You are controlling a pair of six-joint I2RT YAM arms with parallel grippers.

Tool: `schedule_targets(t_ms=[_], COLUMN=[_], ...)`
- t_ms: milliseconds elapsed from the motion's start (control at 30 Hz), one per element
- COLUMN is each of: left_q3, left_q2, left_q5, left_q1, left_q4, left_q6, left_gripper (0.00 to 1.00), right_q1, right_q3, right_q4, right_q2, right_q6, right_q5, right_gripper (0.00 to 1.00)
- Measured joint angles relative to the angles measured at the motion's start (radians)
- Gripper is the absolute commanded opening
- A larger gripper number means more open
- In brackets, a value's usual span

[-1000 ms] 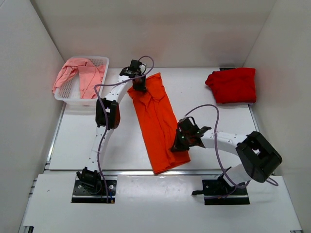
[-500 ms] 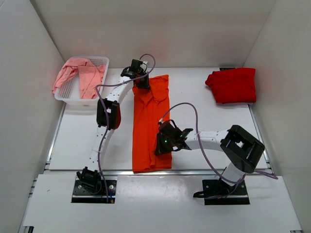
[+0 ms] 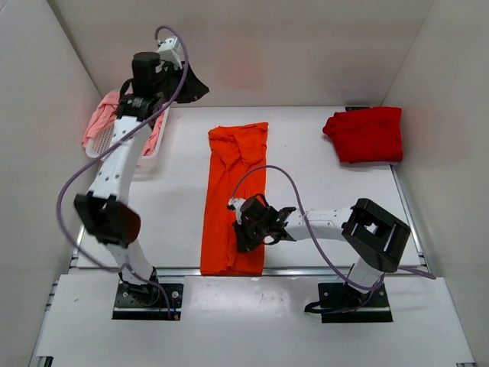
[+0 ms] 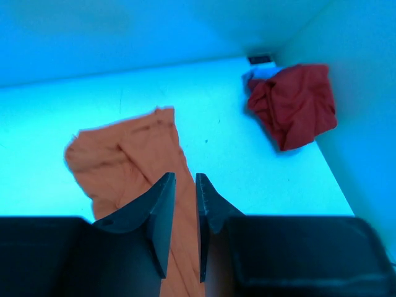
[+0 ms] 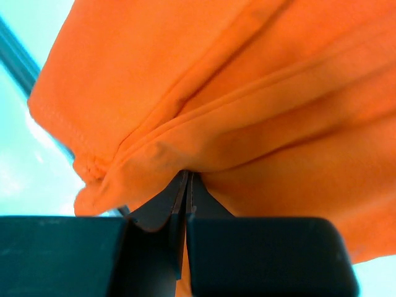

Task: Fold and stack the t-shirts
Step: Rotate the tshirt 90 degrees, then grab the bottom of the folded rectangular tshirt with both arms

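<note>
Far left: pink shirt (image 3: pixel 99 126) lies heaped in the basket (image 3: pixel 150 149), not yet folded.

L gripper (image 4: pixel 184 182) has let go of the orange shirt's far end and swung up high over the basket corner. Jaws are a narrow slit apart w/ nothing between them.

Centre: orange shirt (image 3: pixel 229 176) lay diagonal a sec ago. It now runs approx straight, far to near, as a long narrow strip on the table (image 3: pixel 321 183). R gripper (image 5: pixel 186 176) dragged its near end leftward and is clamped tight on a fold near the hem. Prob means the lengthwise fold is done and the crosswise fold comes next.

Far right: red shirt (image 3: pixel 367 134) sits bunched at the back corner, well apart.

Hard to make out:
- L jaws in top view are just a dark blob vs the wall.
- The arm hides much of the basket.
- R fingertips are buried in cloth, so no. of layers pinched is unclear.
- Can't tell how neat the red shirt's fold is.
</note>
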Motion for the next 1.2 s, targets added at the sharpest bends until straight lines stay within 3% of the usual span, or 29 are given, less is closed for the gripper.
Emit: schedule_targets(t_ms=[100, 200, 300, 400, 500, 667, 867, 1200], left_q3=[-0.186, -0.536, -0.901, -1.122, -1.237, -1.328, -1.314, -1.029], left_q2=[-0.206, -0.420, -0.574, -0.639, -0.668, -0.623, -0.410, -0.045], left_q5=[-0.018, -0.026, -0.020, -0.041, -0.038, -0.043, -0.061, -0.073], left_q1=[-0.012, -0.070, -0.098, -0.120, -0.141, -0.166, -0.179, -0.164], left_q4=[0.035, 0.057, 0.083, 0.043, 0.056, 0.185, 0.323, 0.394], left_q6=[0.022, 0.014, -0.013, -0.028, -0.047, -0.103, -0.145, -0.163], left_gripper=[0.33, 0.32, 0.35, 0.35, 0.35, 0.33, 0.33, 0.31], right_q1=[0.052, 0.057, 0.013, -0.062, -0.150, -0.218, -0.240, -0.410], right_q3=[0.002, -0.022, -0.081, -0.152, -0.199, -0.209, -0.196, -0.003], right_q4=[-0.007, -0.026, -0.029, -0.013, 0.001, 0.021, 0.094, 0.089], right_q2=[-0.011, -0.073, -0.200, -0.327, -0.362, -0.304, -0.164, 0.053], right_q6=[-0.032, -0.040, -0.035, -0.032, -0.031, -0.030, -0.013, -0.030], right_q5=[0.034, 0.072, 0.112, 0.129, 0.095, 0.043, -0.030, -0.149], right_gripper=[0.00, 0.00, 0.26, 0.17, 0.12, 0.07, 0.02, 0.00])
